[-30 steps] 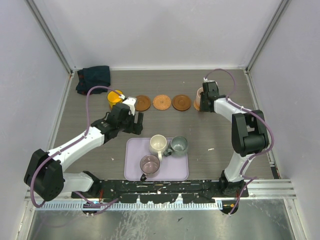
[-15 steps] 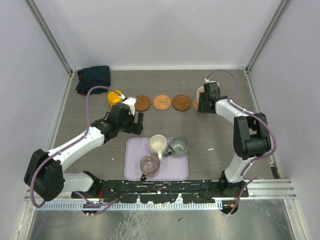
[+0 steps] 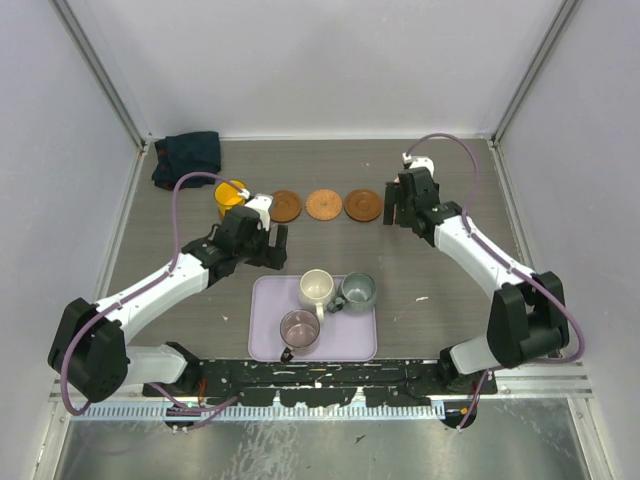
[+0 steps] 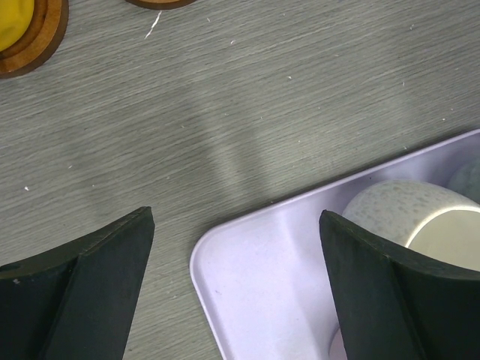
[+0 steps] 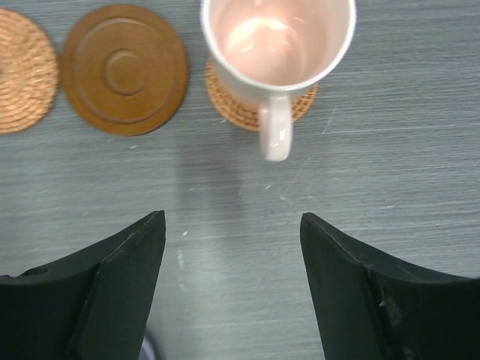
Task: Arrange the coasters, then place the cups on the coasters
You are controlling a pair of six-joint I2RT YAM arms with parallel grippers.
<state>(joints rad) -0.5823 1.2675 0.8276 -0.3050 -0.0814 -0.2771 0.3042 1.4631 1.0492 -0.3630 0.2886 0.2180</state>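
In the right wrist view the pale pink cup [image 5: 277, 41] stands upright on a woven coaster [image 5: 229, 111], with its handle toward me. My right gripper [image 5: 232, 225] is open and empty just short of that handle. A ringed wooden coaster [image 5: 124, 69] and another woven coaster [image 5: 21, 71] lie to its left. From above, the right gripper [image 3: 403, 210] hides the pink cup. The yellow cup [image 3: 230, 195] sits on a coaster at the row's left end. Three bare coasters [image 3: 324, 204] lie between. My left gripper [image 4: 236, 217] is open over the tray's corner, next to the cream cup [image 4: 401, 214].
The lavender tray [image 3: 270, 345] near the front holds the cream cup [image 3: 317, 287], the grey-green cup [image 3: 358, 290] and the mauve cup [image 3: 299, 328]. A dark folded cloth [image 3: 187, 157] lies at the back left. Walls close in both sides.
My right gripper has opened, let go of the pink cup on its coaster, and drawn back from it. The left arm has stayed in place.
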